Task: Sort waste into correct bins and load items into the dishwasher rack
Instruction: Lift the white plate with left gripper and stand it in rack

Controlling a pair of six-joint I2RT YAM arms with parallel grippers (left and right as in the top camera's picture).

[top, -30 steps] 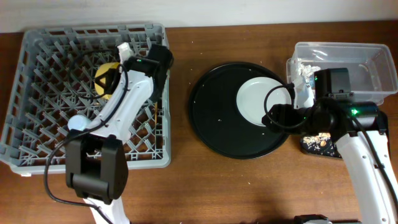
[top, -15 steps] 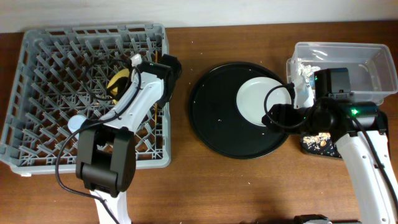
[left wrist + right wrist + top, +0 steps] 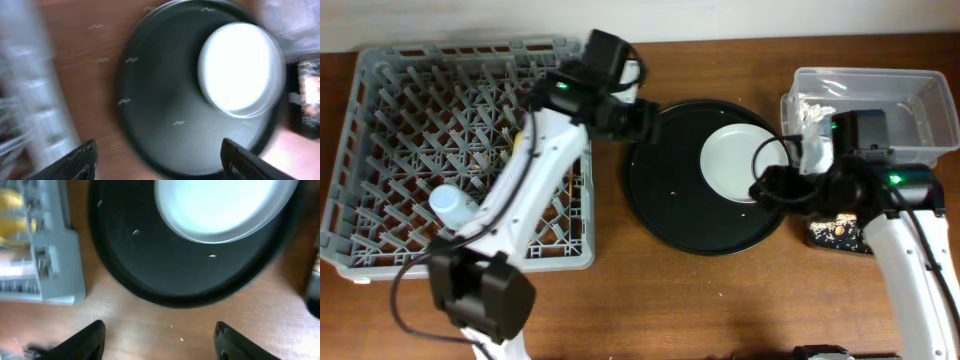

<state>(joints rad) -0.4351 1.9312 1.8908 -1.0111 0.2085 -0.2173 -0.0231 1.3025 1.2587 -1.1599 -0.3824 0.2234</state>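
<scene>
Left pincer (image 3: 160,162) is spread wide and empty over the round black tray's (image 3: 665,200) left rim, just beside the dishwasher rack (image 3: 380,150). Right pincer (image 3: 160,340) is likewise spread and empty at the tray's right side. The white plate (image 3: 740,162) lies on the tray. Crumpled tissue (image 3: 810,108) sits in the clear tub (image 3: 920,95), and the blue cup (image 3: 450,203) is in the rack.

The overhead camera is looking straight down over the whole surface (image 3: 620,305); both wrist cameras are hovering close, sharing the white plate (image 3: 730,160) beyond the left claw (image 3: 159,155) and right claw (image 3: 159,336).
</scene>
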